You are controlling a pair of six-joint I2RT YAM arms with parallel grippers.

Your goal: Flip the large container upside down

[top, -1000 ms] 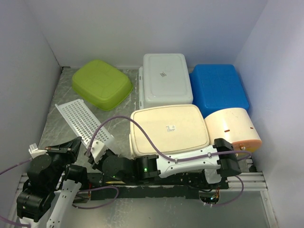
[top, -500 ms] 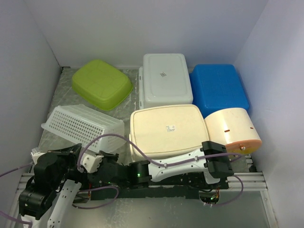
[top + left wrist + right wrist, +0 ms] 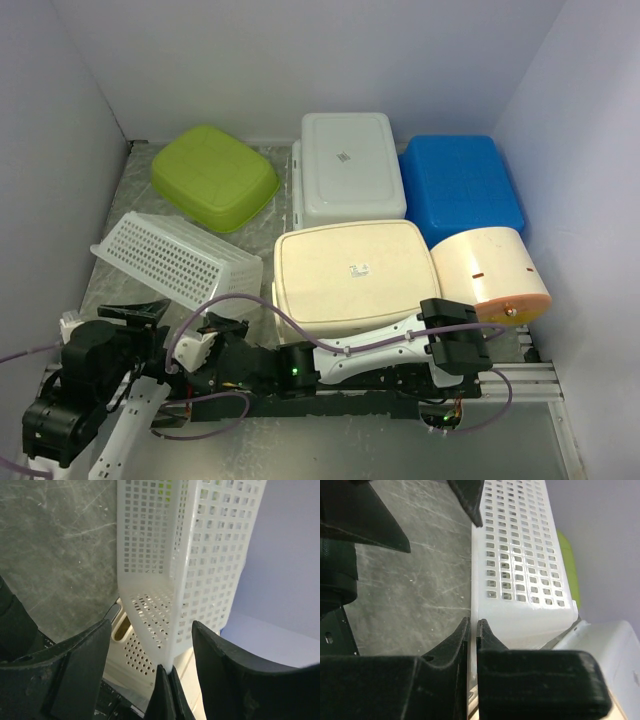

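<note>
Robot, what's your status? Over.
Left hand open, straddling white mesh basket. Right hand shut on its edge. Cream container base-up, sticker showing, hands off it.

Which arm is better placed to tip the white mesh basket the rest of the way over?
Right. The right jaws are shut on the rim of the white mesh basket; the left jaws stand open around its corner, gripping nothing.

Enclosed by plain pale lilac walls [image 3: 300,60] at the back and both sides, floored with a grey marbled tabletop [image 3: 50,555] marked by fine scratches, edged nearest by a silver metal rail [image 3: 530,376], lit softly and evenly.
</note>
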